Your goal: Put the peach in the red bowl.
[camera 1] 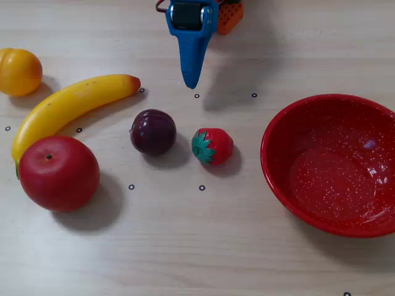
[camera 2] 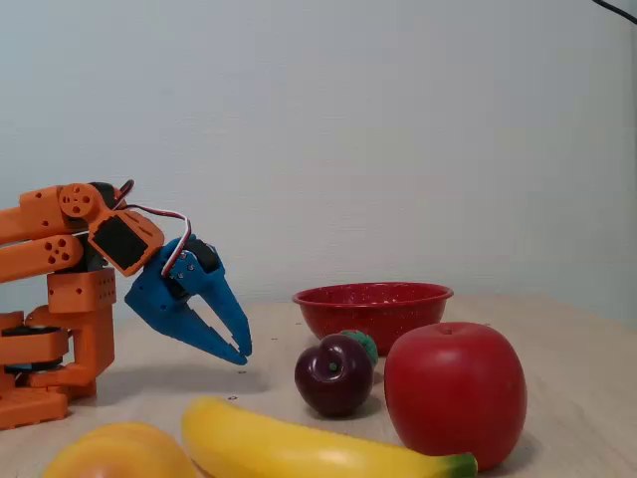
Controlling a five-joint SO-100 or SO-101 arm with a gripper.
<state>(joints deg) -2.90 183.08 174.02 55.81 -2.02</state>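
The peach (camera 1: 20, 71) is a round yellow-orange fruit at the far left edge of the table in the overhead view; in the fixed view its top (camera 2: 119, 453) shows at the bottom left. The red bowl (camera 1: 290, 120), glossy with white speckles, stands empty at the right and also shows in the fixed view (camera 2: 373, 309). My blue gripper (camera 1: 191, 81) is open and empty, held above the table near the arm's base (camera 2: 242, 355). It is far from the peach and from the bowl.
A yellow banana (camera 1: 68, 108) lies beside the peach. A big red apple (camera 1: 58, 172) sits at the front left. A dark purple plum (camera 1: 153, 131) and a strawberry (camera 1: 213, 146) lie in the middle, between my gripper and the table's front.
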